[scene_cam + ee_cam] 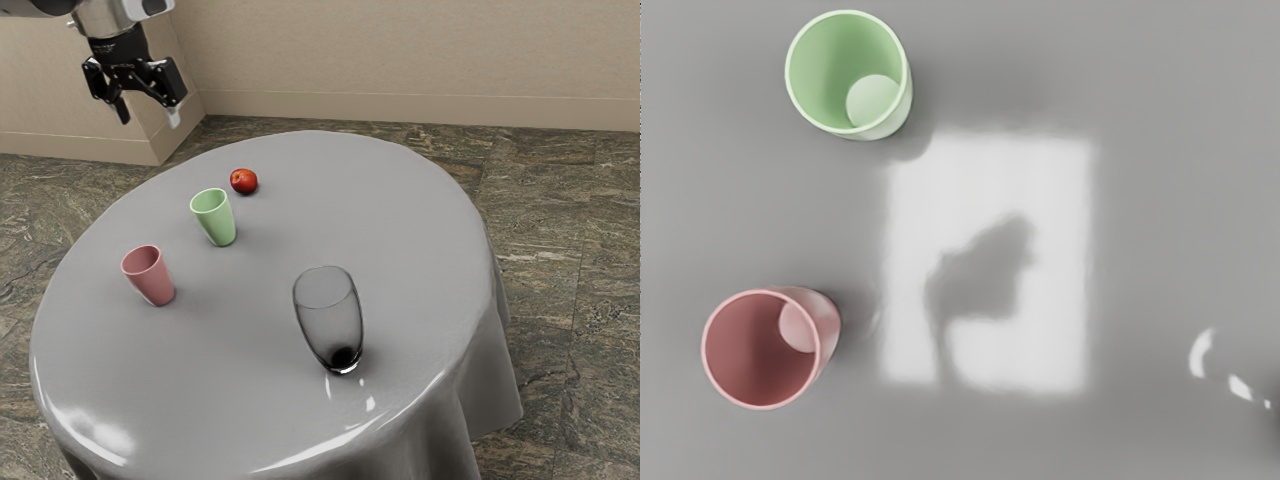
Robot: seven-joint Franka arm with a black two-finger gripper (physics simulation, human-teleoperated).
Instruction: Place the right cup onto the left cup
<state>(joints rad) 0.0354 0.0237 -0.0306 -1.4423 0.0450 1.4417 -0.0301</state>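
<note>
Exterior view, gripper (148,113): up at the exterior view's upper left, above and beyond the edge of the round table (400,240); its fingers stand wide apart with nothing between them.
Pink cup (150,277): upright on the grey cloth, nearest the exterior view's left edge.
Green cup (216,218): upright too, apart from the pink cup, with the red apple (243,181) just beyond it.
Glass tumbler (330,325): well apart from both cups, on the exterior view's right of them.
Wrist view, cups: mouths open to the hand, insides empty, a stretch of table between them; neither lies centred under the gripper.
Light patch (1055,190): a dark shadow (985,275) falls across it, beside the cups.
Choice risk: I cannot settle which cup counts as right; a wrong reading would stack them the wrong way round.
Grasp risk: coming down off-centre, a finger could land on a rim and tip the cup.
Taper risk: the walls narrow toward the base, so a light hold may let the cup slip or tilt.
Stacking risk: the cups look alike in size; a slanted or offset base would catch the lower rim and topple it, perhaps into the apple.
</note>
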